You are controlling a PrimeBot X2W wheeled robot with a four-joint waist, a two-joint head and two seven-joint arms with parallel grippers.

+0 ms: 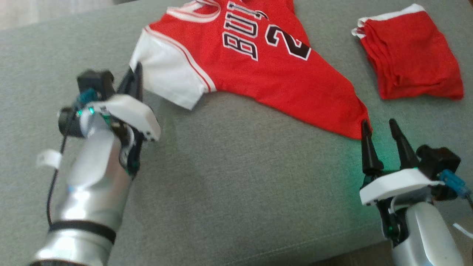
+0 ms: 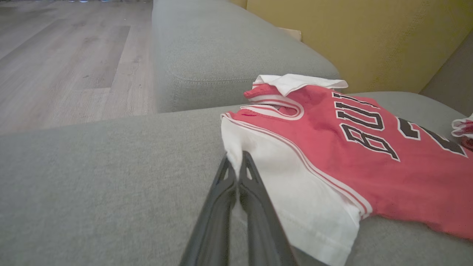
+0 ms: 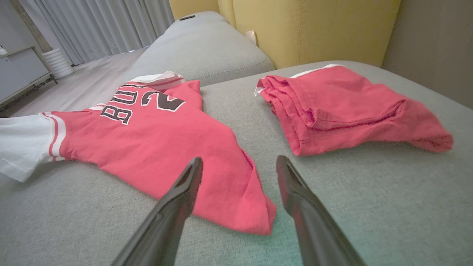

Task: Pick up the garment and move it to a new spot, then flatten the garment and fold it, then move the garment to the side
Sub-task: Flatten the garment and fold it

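On the near part of the grey sofa cushion, both arms reach in from the bottom edge. Right gripper low at right, fingers spread wide, nothing between them; left fingertip just at the hem corner of the red jersey. Left gripper further in, fingers pressed together, pinching the edge of the jersey's white sleeve. Jersey lies mid-cushion, front up, black lettering showing, slightly rumpled, hem pulled to a point toward the right gripper. To its right and apart from it, a folded red garment sits on the same cushion. Beyond: yellow backrest, wooden floor, pale curtains.
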